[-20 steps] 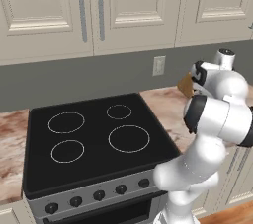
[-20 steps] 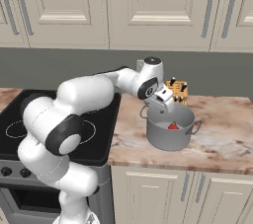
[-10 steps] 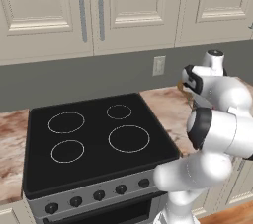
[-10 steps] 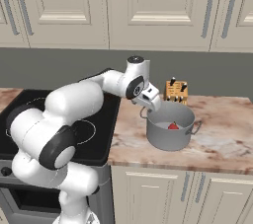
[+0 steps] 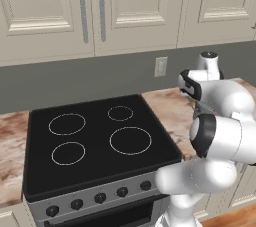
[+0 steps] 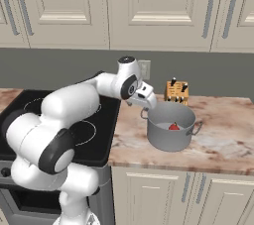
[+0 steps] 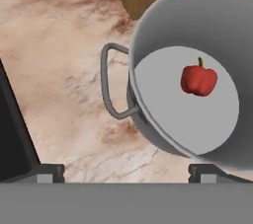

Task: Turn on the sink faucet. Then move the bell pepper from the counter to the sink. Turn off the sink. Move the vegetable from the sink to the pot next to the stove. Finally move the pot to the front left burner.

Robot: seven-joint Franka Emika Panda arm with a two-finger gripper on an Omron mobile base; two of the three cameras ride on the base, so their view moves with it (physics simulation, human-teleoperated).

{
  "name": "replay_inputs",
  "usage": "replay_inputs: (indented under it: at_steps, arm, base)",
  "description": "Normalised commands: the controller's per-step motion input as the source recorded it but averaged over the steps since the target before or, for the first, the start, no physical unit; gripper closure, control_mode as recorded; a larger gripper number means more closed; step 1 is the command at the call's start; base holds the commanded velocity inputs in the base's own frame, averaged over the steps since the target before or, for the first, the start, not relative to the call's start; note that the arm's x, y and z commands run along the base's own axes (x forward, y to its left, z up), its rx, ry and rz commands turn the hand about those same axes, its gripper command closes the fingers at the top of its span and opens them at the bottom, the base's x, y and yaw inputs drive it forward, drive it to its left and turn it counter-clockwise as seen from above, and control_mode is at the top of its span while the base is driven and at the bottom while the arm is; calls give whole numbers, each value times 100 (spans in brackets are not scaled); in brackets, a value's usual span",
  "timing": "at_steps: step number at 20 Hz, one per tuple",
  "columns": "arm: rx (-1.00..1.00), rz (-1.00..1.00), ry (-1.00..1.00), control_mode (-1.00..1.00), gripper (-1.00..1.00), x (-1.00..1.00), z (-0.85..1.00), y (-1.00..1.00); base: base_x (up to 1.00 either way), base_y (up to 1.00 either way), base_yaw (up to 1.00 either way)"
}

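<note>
Over the counter (image 7: 64,65), gripper (image 7: 126,171) spread wide, empty, above the pot (image 7: 148,40) handle.

A glossy red bell pepper (image 7: 198,80) lies in a matt, smooth grey metal pot (image 7: 163,30) on veined pinkish marble counter (image 7: 59,60).

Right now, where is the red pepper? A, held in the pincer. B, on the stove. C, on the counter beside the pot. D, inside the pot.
D: the pepper lies on the bottom of the pot, which stands on the counter with the open pincer above its rim.
</note>
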Motion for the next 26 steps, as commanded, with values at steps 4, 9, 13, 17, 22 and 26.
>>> replay_inputs:
  at_steps: [4, 9, 13, 17, 22, 26]
  arm:
    - [-9, 10, 2, -100, -100, 0, 0, 0]
    - [-7, 10, 1, -100, -100, 2, 0, 0]
    - [-2, 8, 0, -100, -100, 8, 0, -2]
    - [0, 2, 0, -100, -100, 3, -9, -15]
    - [0, 0, 0, -100, -100, 18, -15, -15]
    - [0, 0, 0, -100, -100, 33, -15, -4]
  base:
    - [0, 0, 0]
    - [0, 0, 0]
    - [0, 0, 0]
    - [0, 0, 0]
    - [0, 0, 0]
    - [0, 0, 0]
